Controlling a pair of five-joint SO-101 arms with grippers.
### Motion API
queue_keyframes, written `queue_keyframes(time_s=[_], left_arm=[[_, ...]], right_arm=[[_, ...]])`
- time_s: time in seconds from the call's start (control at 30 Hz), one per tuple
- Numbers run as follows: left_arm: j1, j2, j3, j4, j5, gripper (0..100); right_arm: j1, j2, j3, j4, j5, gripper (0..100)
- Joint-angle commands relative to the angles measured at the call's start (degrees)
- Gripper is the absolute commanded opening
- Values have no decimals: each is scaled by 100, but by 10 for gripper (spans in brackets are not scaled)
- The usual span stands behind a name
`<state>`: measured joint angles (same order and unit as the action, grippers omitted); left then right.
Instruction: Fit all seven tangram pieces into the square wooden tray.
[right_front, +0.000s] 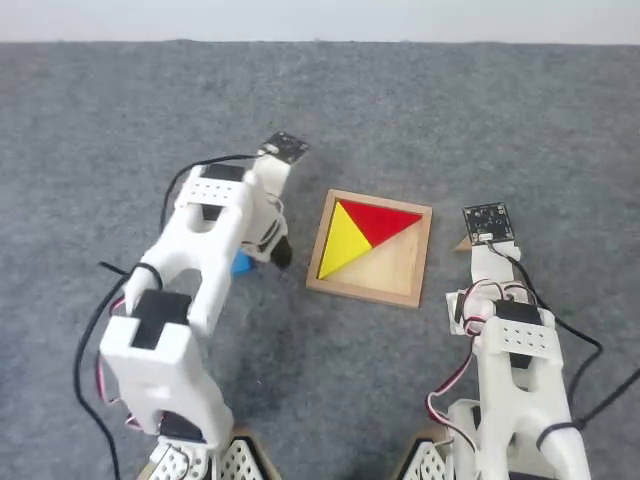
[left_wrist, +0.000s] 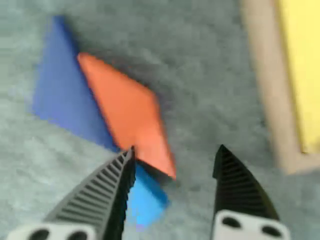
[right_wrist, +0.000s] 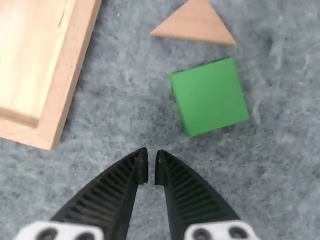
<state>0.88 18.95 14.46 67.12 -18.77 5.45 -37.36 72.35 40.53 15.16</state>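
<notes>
- Tangram pieces, in tray: yellow triangle (right_front: 342, 250) and red triangle (right_front: 385, 222) lie inside the square wooden tray (right_front: 365, 290), touching along one edge; the rest of the tray floor is bare wood
- Tray sits on the grey carpet (right_front: 450, 110), between my two arms
- My left gripper (left_wrist: 176, 149): fingers spread apart, holding nothing; it hangs over loose pieces just beside the tray's rim
- Under it: orange parallelogram (left_wrist: 125, 117), one corner between my fingertips; it lies against a dark blue piece (left_wrist: 62, 95); a light blue piece (left_wrist: 145, 200) pokes out by my one finger; whether the orange rests on top of the blues, I cannot tell
- My right gripper (right_wrist: 150, 152): fingers drawn almost together, only a sliver between the tips, nothing gripped; it hangs over bare carpet on the tray's other side
- Near it: green square (right_wrist: 209, 96) flat on the carpet; plain wooden triangle (right_wrist: 195, 24) just beyond the square, apart from it; both outside the tray
</notes>
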Motion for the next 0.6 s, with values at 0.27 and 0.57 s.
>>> queue_keyframes(time_s=[0.27,0.57], left_arm=[[-703,536,-910,-193,-440,240],[53,-914,-347,149,-413,240]], right_arm=[[31,31,-18,-224,-18,44],[31,31,-18,-215,-18,44]])
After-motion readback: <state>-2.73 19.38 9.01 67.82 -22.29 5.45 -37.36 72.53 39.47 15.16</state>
